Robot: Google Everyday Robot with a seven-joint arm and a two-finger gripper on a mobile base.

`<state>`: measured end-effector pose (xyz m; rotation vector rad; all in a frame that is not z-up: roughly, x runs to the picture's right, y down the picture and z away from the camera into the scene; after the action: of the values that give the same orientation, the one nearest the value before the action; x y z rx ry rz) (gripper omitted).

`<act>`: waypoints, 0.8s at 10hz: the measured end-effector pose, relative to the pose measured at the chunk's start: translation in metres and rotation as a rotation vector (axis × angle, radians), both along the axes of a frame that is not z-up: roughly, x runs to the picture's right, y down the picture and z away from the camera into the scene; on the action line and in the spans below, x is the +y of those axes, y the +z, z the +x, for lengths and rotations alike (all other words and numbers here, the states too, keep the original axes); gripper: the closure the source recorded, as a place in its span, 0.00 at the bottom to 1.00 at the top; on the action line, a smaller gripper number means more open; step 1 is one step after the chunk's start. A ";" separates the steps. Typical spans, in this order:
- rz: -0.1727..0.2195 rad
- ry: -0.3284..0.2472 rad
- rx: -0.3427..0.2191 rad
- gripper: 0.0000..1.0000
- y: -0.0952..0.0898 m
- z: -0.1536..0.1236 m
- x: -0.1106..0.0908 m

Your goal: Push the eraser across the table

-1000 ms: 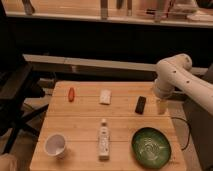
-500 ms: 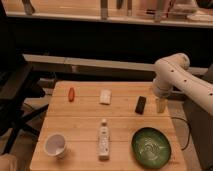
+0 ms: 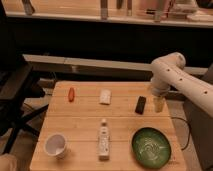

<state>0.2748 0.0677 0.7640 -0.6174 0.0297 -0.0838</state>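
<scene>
Now | fingers (image 3: 159,104) spread, high above table | eraser on table (image 3: 85,125)

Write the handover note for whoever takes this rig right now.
State of the tool: open, holding nothing, high up, not yet at the eraser, on its right in the camera view; not touching it.
Where: the eraser lies flat near the right edge of the table, behind the green bowl.
Done: nothing yet.
Left: push the eraser across the table.
</scene>
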 end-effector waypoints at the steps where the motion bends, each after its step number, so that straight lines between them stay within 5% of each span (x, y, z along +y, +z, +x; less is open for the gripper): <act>1: -0.002 0.002 0.003 0.20 0.002 0.000 0.001; 8: -0.012 0.002 0.011 0.20 0.014 -0.005 -0.002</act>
<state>0.2702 0.0654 0.7776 -0.6296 0.0395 -0.0782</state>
